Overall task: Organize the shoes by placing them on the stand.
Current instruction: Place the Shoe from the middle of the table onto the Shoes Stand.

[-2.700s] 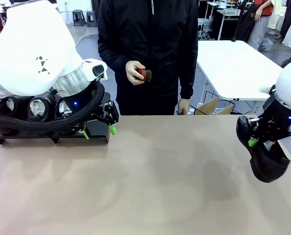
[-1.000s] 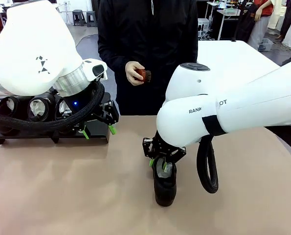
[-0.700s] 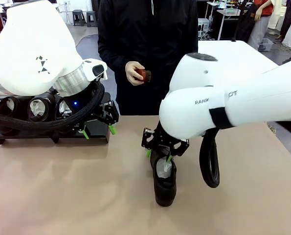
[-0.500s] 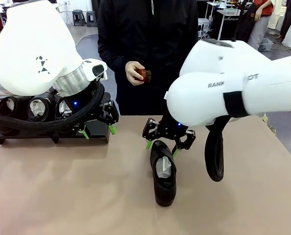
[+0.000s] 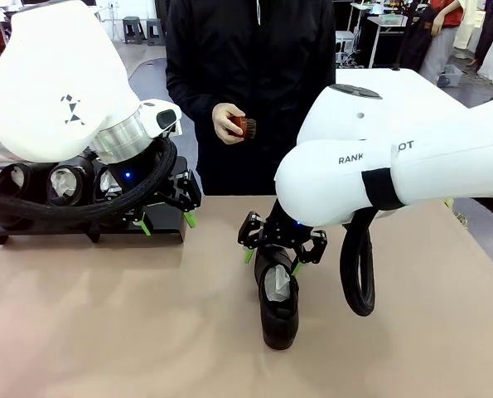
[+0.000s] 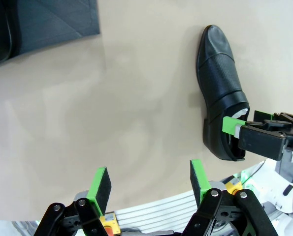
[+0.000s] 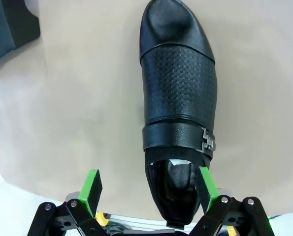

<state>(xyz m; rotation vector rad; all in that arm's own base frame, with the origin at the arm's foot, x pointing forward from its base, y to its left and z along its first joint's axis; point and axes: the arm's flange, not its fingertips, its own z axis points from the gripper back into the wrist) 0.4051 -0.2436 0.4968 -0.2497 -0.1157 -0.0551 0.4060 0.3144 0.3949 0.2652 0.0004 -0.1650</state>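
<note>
One glossy black shoe [image 5: 277,305] lies on the tan table, toe toward the far side. My right gripper [image 5: 271,260] hangs open over its heel, a green pad to each side. From the right wrist the shoe [image 7: 178,98] shows a perforated top and a buckle strap, with the right gripper [image 7: 148,184] wide around the heel opening. My left gripper [image 5: 165,218] stands open and holds nothing by the right end of the black stand [image 5: 159,225]. In the left wrist view the left gripper [image 6: 149,181] is far from the shoe [image 6: 219,105]. More shoes [image 5: 64,184] sit on the stand behind the left arm.
A person in black stands at the far edge holding a small reddish-brown brush [image 5: 244,127]. A black cable loop [image 5: 354,274] hangs from the right arm beside the shoe. A corner of the stand [image 7: 8,29] is in the right wrist view's upper left. A white table [image 5: 395,108] stands behind.
The right arm brought the shoe from the table's right to its middle and set it down. Its gripper opened, let go of the heel and lifted slightly. The left arm has not moved.
</note>
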